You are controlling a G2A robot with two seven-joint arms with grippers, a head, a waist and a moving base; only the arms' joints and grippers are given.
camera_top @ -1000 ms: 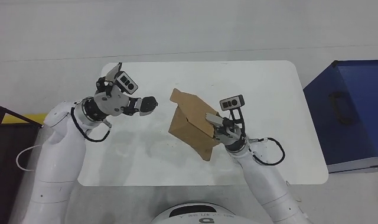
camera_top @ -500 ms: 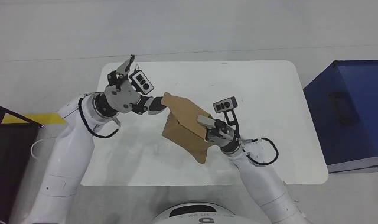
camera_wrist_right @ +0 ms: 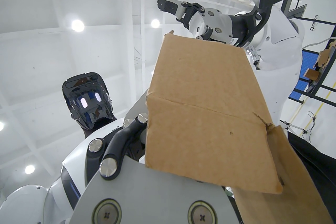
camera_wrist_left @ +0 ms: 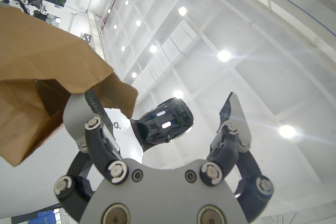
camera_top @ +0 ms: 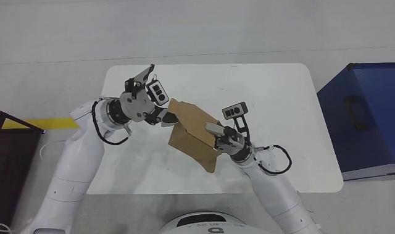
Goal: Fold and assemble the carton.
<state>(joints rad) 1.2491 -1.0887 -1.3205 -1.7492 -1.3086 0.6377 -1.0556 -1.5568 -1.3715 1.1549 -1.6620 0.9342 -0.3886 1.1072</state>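
Carton in right end effector

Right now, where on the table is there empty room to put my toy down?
The widest bare patch of the table is its right end, between the carton and the edge beside the blue bin. The near left corner is bare too. The middle is crowded: the left gripper and right gripper flank the carton.

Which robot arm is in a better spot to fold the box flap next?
Probably the left. The left gripper has open jaws, one finger against the end flap of the box. The right gripper is busy holding the box.
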